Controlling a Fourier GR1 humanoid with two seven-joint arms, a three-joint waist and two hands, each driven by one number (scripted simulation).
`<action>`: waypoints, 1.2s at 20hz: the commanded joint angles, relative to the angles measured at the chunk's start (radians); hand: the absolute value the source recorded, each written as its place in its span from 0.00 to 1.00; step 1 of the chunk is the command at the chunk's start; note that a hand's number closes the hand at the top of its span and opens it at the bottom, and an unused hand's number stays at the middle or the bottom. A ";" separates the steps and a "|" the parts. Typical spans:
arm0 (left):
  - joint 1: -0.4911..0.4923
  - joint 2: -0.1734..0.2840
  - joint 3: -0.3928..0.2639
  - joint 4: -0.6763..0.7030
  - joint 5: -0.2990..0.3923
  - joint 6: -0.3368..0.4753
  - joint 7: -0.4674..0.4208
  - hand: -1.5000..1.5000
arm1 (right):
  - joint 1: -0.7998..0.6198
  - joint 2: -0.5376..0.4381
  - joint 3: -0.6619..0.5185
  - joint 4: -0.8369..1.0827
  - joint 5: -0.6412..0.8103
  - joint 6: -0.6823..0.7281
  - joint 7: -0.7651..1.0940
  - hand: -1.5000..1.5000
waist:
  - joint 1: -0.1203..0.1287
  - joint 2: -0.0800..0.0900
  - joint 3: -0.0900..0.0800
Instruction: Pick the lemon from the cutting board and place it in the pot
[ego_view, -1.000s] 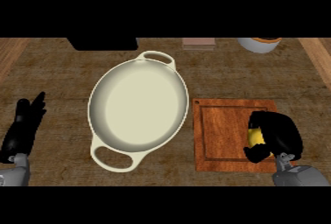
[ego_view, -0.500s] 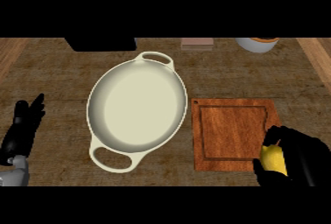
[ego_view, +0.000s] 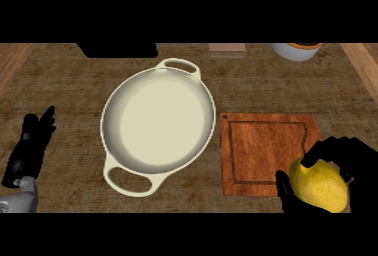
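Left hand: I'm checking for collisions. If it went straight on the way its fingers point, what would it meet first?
The left hand points up along the bare counter, left of the pot; the way looks free, though depth is unclear.

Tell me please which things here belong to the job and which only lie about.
For the job:
- lemon, held in the right hand
- cutting board, now bare
- pot, nothing in it

Lying about:
- left hand, resting open at the left edge
- dark box, small block and bowl at the far edge

The brown counter (ego_view: 66, 80) carries a cream pot (ego_view: 159, 125) beside a wooden cutting board (ego_view: 266, 150).
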 joint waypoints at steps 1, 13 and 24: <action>0.006 0.025 0.023 -0.007 0.030 -0.036 -0.002 0.50 | -0.160 0.049 0.095 -0.149 0.079 0.137 0.120 1.00 | 0.009 0.000 -0.002; -0.038 -0.026 -0.021 0.030 -0.032 0.012 -0.017 0.50 | -0.817 0.220 0.130 0.330 -0.145 0.242 0.534 1.00 | 0.024 0.003 -0.001; 0.019 -0.026 -0.018 -0.036 -0.021 -0.007 0.005 0.50 | -0.934 0.221 0.084 0.790 -0.337 0.036 0.439 1.00 | 0.033 0.006 0.001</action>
